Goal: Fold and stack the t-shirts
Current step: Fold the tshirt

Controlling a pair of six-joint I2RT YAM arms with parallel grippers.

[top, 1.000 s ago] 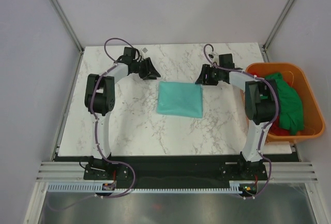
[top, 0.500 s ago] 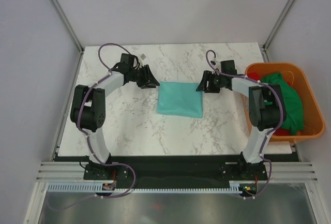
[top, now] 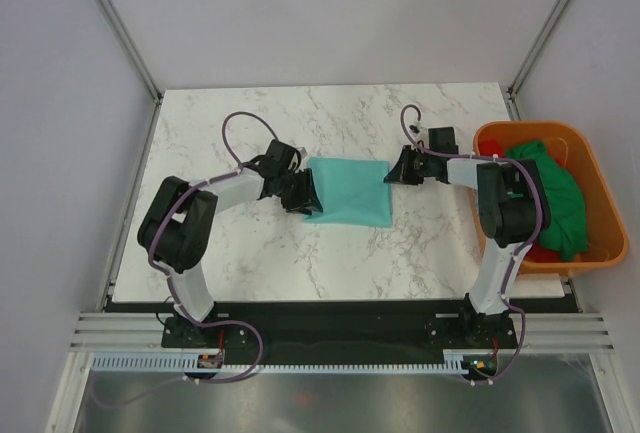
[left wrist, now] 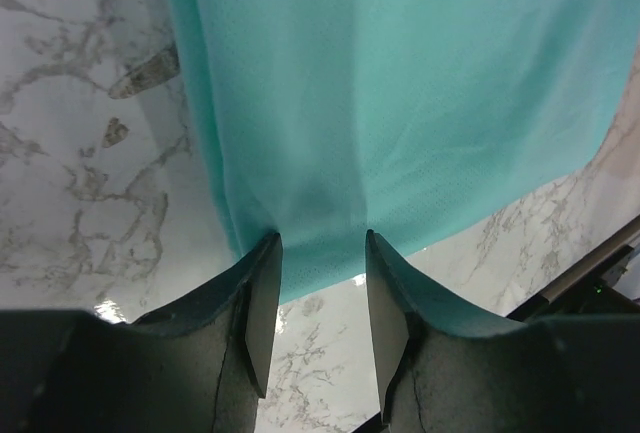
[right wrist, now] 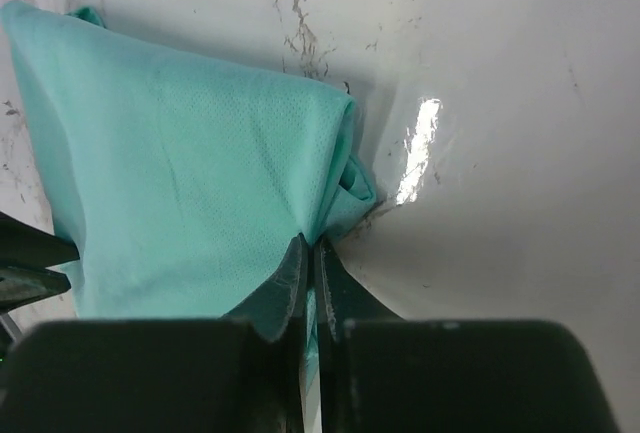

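A folded teal t-shirt (top: 350, 191) lies in the middle of the marble table (top: 270, 243). My left gripper (top: 303, 193) stands open at the shirt's left edge, its fingertips (left wrist: 268, 253) touching the cloth (left wrist: 400, 103) with nothing pinched between them. My right gripper (top: 392, 173) is shut on the shirt's far right corner, the teal cloth (right wrist: 200, 183) pinched between its jaws (right wrist: 310, 249). A dark green t-shirt (top: 553, 193) and a red one (top: 540, 251) lie heaped in the orange tub (top: 606, 215) at the right.
The orange tub stands off the table's right edge, close behind my right arm's elbow (top: 510, 203). Grey walls enclose the table on the left, right and far sides. A black rail (top: 330, 318) runs along the near edge.
My left gripper has come down and right from beside the shirt's far left corner to the shirt's left edge. My right gripper has moved in slightly and shut on the shirt's corner.
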